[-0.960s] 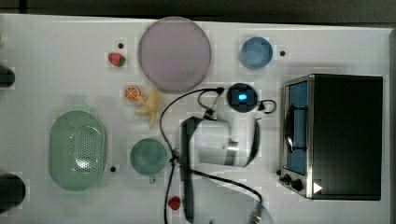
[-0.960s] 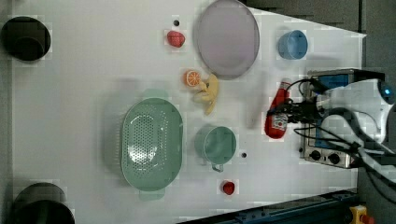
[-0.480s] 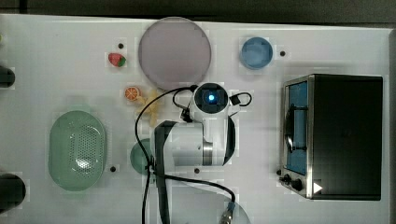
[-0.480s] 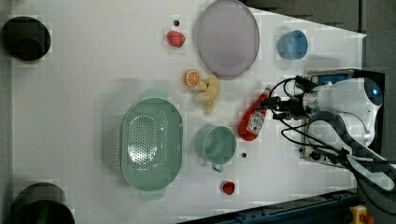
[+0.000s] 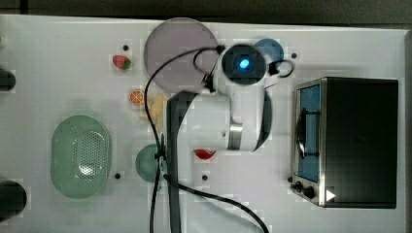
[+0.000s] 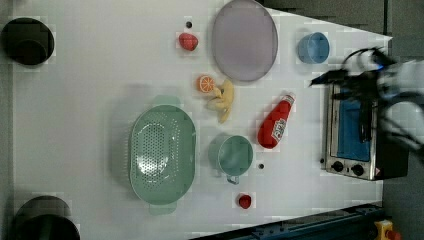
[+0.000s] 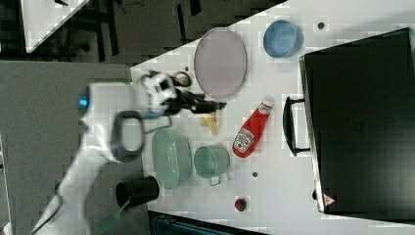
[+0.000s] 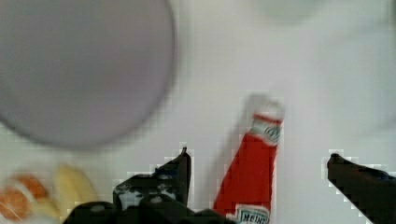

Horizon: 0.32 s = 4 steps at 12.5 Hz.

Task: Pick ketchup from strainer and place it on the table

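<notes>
The ketchup (image 6: 275, 125) lies on its side on the white table (image 6: 75, 100), between the green cup and the oven, cap toward the lilac plate; it also shows as ketchup (image 7: 249, 128). In the wrist view my gripper (image 8: 259, 156) hangs open above the ketchup (image 8: 250, 177), one dark finger on each side and neither touching it. The gripper (image 7: 215, 104) is raised off the table. The pale green strainer (image 6: 162, 155) stands empty, well away from the bottle. In the top view my arm hides most of the ketchup (image 5: 205, 154).
A green cup (image 6: 234, 155) stands right beside the bottle. A banana (image 6: 224, 102) and orange slice (image 6: 205, 83) lie near the lilac plate (image 6: 244, 40). A blue bowl (image 6: 312, 47), a toaster oven (image 6: 357, 132), strawberries (image 6: 188, 41) and black cups at the left view's left corners stand around.
The gripper carried the ketchup toward the green cup, opened and let it down on the table. It has since lifted and drawn back toward the lilac plate side.
</notes>
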Motion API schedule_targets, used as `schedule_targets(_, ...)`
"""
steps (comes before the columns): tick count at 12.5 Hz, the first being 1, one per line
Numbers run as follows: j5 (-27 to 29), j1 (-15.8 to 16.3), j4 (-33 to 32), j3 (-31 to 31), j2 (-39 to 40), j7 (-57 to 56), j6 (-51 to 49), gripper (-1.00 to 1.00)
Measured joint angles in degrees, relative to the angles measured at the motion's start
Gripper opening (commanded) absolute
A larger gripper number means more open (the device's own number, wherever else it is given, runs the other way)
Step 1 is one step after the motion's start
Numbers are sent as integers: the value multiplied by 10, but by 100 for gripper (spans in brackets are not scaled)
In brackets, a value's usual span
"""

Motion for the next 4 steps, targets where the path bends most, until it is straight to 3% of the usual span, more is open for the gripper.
schedule_targets(4, 0, -13, 165, 4, -31, 84, -170, 100)
